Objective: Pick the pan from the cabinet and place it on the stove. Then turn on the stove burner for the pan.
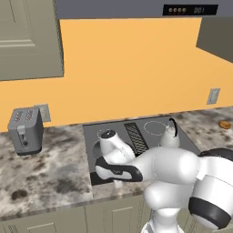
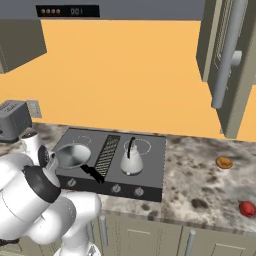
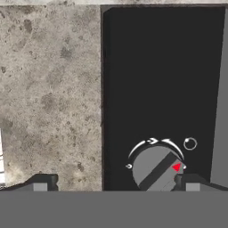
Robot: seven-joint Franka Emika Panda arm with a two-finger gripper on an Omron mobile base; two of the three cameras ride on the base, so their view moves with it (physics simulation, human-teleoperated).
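Black glass stove [image 2: 150,167], set into a mottled stone counter [image 2: 200,180]; grey metal pan [image 2: 74,154] is seen resting on its left front burner, black handle pointing toward the front edge, with a silver kettle [image 2: 131,160] on the burner to the right of the ribbed centre grille. Pan placement is judged done; knob turning is judged to be the step in hand. Gripper [image 3: 116,185] is held low over the front left corner of the stove, jaws spread wide and holding nothing, one finger over the counter, the other beside a round grey knob [image 3: 156,168] with a dark bar and red pointer. The knob lies off to one side of the gap between the fingers, so the hand is best shifted until the bar sits centred, then lowered, closed across the bar and rotated along the white arc. Toaster [image 1: 25,129] is noted on the counter left of the stove, well apart.
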